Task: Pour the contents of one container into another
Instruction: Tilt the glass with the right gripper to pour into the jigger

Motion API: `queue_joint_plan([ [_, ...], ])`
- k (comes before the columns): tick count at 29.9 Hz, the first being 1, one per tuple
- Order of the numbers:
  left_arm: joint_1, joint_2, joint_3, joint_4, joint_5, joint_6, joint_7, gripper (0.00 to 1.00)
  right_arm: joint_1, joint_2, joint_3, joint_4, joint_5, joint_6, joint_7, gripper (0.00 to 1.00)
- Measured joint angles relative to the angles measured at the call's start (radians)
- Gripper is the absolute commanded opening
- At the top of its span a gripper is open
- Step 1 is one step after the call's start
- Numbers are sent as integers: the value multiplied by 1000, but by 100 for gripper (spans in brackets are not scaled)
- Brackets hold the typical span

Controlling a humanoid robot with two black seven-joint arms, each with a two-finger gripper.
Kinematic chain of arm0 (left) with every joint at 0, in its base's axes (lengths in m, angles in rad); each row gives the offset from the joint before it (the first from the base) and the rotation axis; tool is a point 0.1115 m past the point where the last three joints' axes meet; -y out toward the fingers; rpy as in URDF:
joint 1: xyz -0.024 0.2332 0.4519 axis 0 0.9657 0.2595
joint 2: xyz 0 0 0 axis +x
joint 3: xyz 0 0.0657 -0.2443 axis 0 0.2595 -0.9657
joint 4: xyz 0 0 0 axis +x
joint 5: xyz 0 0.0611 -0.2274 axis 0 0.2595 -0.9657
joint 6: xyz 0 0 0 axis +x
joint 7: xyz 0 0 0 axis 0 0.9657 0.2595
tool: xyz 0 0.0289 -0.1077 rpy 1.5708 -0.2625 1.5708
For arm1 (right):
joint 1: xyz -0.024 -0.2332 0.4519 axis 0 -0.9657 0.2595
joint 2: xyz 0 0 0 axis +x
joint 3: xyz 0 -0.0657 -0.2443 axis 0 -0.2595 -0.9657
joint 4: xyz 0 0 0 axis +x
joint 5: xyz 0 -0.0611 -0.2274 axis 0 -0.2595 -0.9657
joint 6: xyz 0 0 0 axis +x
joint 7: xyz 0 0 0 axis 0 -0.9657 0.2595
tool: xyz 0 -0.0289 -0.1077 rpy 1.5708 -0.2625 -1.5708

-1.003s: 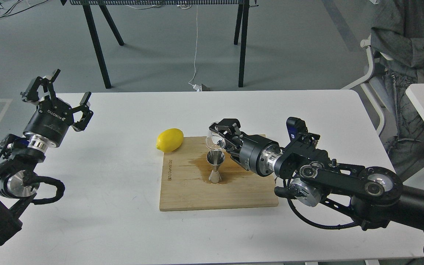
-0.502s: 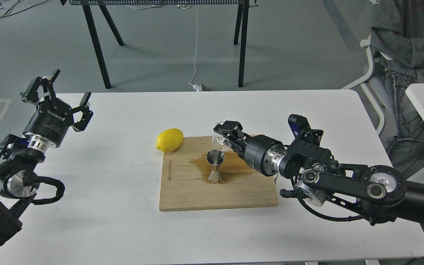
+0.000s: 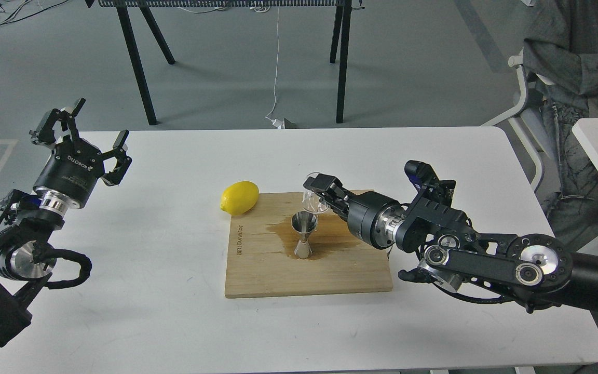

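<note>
The right end effector (image 3: 315, 190) grips the small clear wide-rimmed cup (image 3: 313, 200) just behind and above the shiny steel hourglass jigger (image 3: 303, 235), which stands mid-way along the bamboo cutting board (image 3: 257, 275) near the table's (image 3: 174, 311) centre; the left end effector (image 3: 82, 136) hangs spread and empty over the left edge. A brown wet stain around the jigger's foot suggests spillage, so any tilt while the cup's rim sits off the narrow mouth would likely spill more, and a nudge could topple the jigger. I cannot tell what either container holds.

Right gripper (image 3: 315, 191) with clear cup (image 3: 313, 200) has shifted slightly right, still close to the jigger (image 3: 303, 235). Cup, tipped mouth-down above jigger's mouth a second ago, now sits more upright, just behind and right of it. Right forearm lower, flatter.
</note>
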Motion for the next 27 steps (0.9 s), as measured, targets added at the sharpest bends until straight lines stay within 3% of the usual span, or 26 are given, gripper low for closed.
queue_joint_plan([
  [27, 2, 1, 0, 2, 0, 0, 0, 93, 76, 45, -101, -29, -13, -2, 5, 30],
])
